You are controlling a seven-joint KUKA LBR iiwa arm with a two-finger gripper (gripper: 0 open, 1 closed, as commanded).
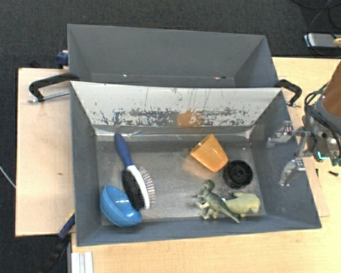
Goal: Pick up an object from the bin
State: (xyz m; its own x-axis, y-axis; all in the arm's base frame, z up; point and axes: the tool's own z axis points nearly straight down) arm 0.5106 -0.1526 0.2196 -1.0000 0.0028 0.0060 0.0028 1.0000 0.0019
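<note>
My gripper (284, 154) hangs over the bin's right sloping wall, its two metal fingers spread apart and open, with nothing between them. Closest to it, a black round cap-like thing (237, 173) lies on the bin floor to its left. An orange cup (209, 153) lies on its side just left of the black thing. Along the front wall sit a green toy dinosaur (212, 205) and a pale yellow-green lump (245, 203) touching it.
On the left of the floor a brush with a blue handle and a black head (134, 179) lies lengthwise. Its head rests against a blue bowl (119, 207) in the front left corner. The arm comes in from the right.
</note>
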